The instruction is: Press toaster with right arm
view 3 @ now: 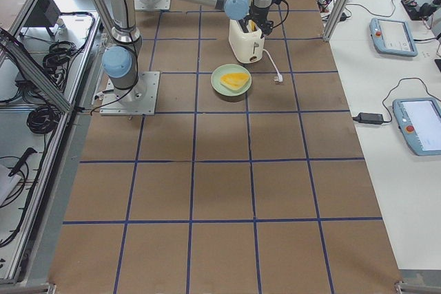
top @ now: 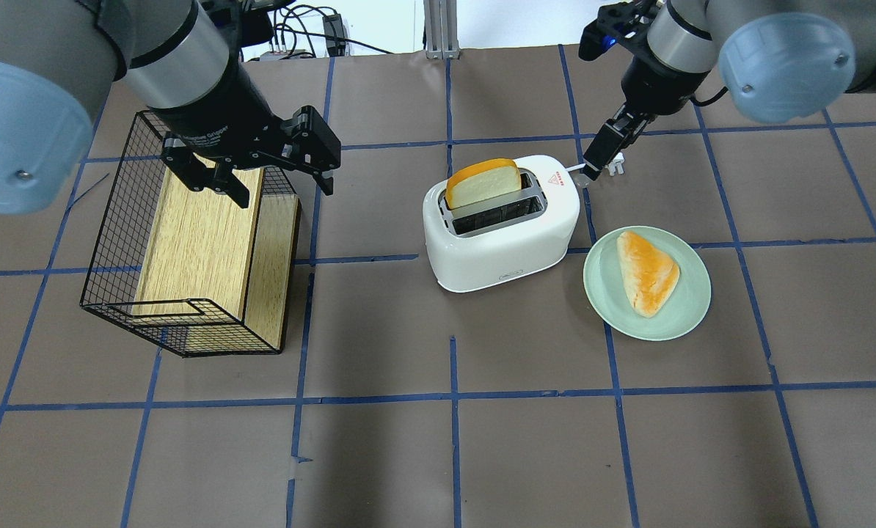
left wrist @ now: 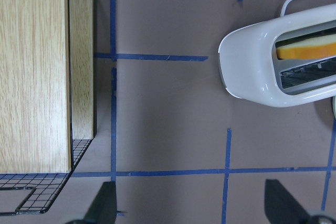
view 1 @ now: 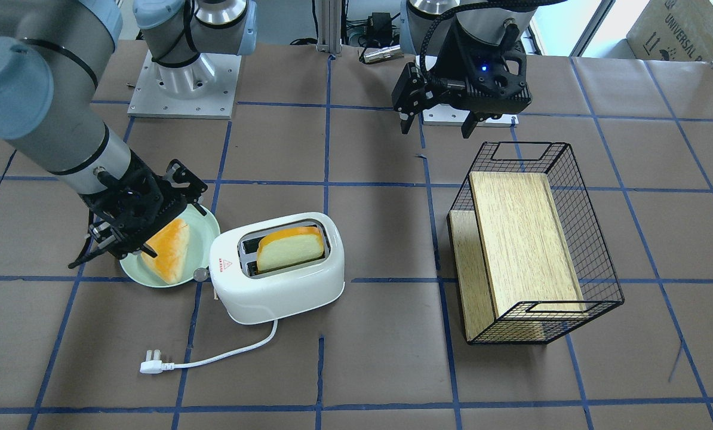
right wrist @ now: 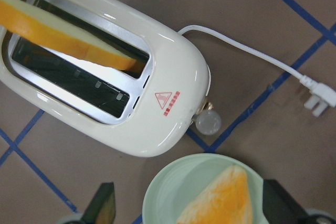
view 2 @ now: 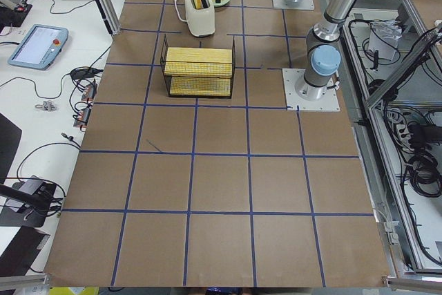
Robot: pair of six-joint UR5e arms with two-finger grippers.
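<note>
The white toaster stands mid-table with a bread slice upright in one slot. It also shows in the overhead view. Its end with the red triangle and the silver knob faces a green plate. My right gripper is open and empty. It hovers above the plate, beside that end of the toaster, and touches nothing. In the right wrist view its fingertips stand wide apart. My left gripper is open and empty above the wire basket.
A piece of bread lies on the plate. The toaster's white cord ends in a loose plug on the table. The black wire basket stands upright with a wooden board in it.
</note>
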